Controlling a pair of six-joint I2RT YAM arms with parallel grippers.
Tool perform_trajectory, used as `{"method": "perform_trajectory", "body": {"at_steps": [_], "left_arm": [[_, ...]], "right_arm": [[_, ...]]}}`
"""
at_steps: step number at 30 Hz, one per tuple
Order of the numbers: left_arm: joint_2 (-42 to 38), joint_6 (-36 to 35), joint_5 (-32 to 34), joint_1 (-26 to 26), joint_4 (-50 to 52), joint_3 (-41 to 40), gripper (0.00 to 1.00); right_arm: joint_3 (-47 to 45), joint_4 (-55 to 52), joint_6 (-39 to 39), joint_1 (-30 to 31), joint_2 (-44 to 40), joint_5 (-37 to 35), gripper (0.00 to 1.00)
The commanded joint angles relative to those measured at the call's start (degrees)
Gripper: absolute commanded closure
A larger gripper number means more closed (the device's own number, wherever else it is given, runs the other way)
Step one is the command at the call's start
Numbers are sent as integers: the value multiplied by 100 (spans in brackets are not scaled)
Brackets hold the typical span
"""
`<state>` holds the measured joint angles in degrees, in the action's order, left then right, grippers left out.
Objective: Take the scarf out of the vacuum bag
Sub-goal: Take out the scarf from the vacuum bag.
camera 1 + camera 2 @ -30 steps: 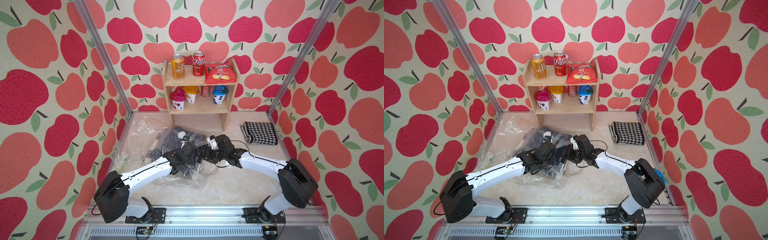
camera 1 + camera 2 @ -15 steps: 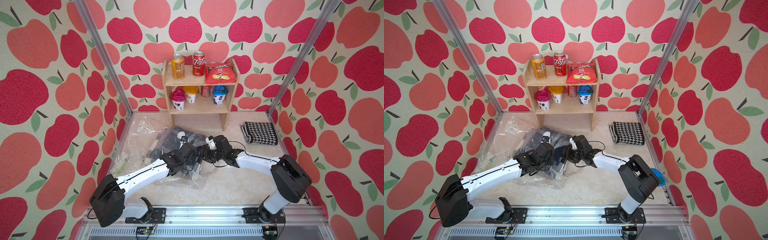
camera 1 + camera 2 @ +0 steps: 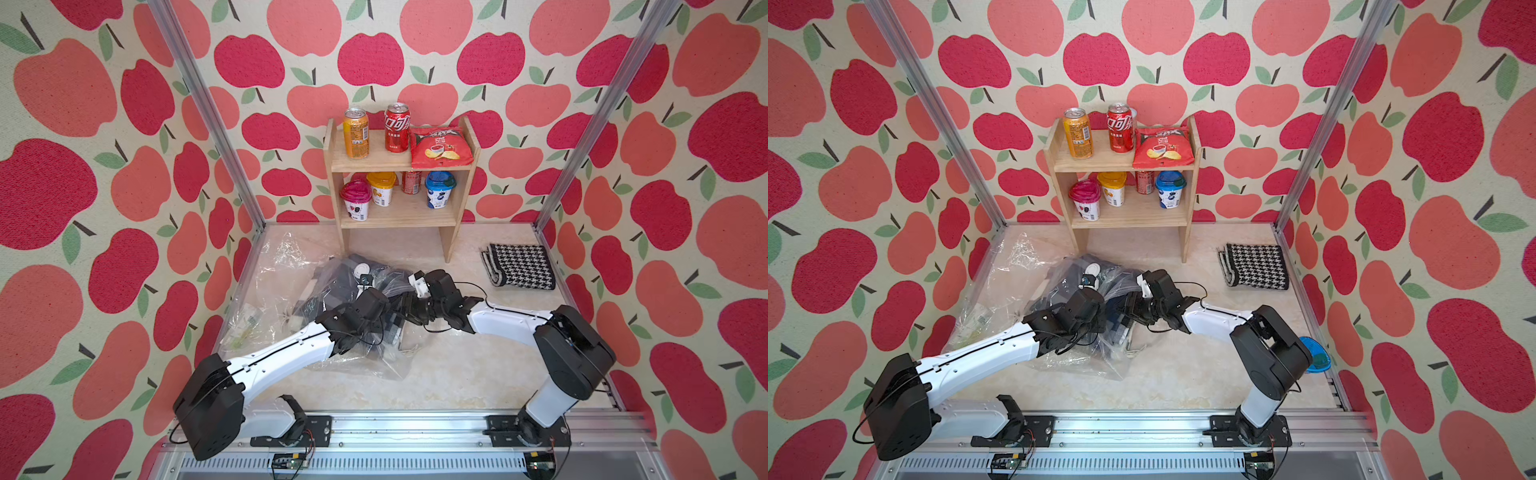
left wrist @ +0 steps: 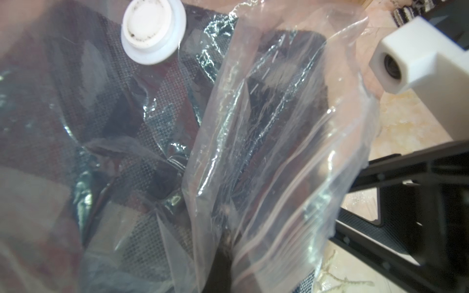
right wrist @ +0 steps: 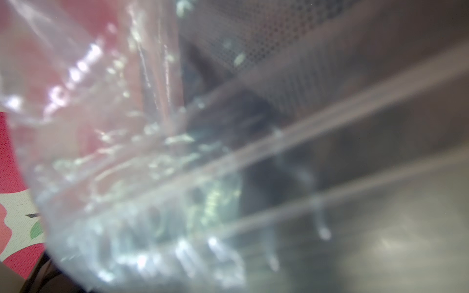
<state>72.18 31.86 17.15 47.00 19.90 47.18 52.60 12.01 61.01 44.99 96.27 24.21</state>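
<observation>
The vacuum bag [image 3: 332, 282], with the dark scarf [image 4: 106, 83] inside, is seen crumpled at mid-frame in both top views; a fold is clenched by the left claw [image 3: 388, 324], while the right claw [image 4: 355, 203] is parted at its edge

Bright, even light, soft shadows
Right wrist view badly blurred; glare streaks on the vacuum bag [image 4: 279, 152] up close

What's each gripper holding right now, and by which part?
The left gripper is shut on a raised fold of the vacuum bag, on its clear plastic. The right gripper stands open, holding nothing visible.
</observation>
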Motion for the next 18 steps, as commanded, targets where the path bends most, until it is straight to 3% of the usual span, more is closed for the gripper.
{"method": "perform_trajectory", "body": {"at_steps": [1, 10, 18], "left_arm": [[-306, -6, -20, 32, 18, -238, 100], [-727, 193, 147, 182, 21, -628, 100], [-654, 251, 264, 248, 34, -710, 100]], "right_arm": [[206, 108, 86, 45, 145, 142, 42], [224, 140, 163, 45, 217, 167, 44], [295, -1386, -339, 53, -339, -615, 39]]}}
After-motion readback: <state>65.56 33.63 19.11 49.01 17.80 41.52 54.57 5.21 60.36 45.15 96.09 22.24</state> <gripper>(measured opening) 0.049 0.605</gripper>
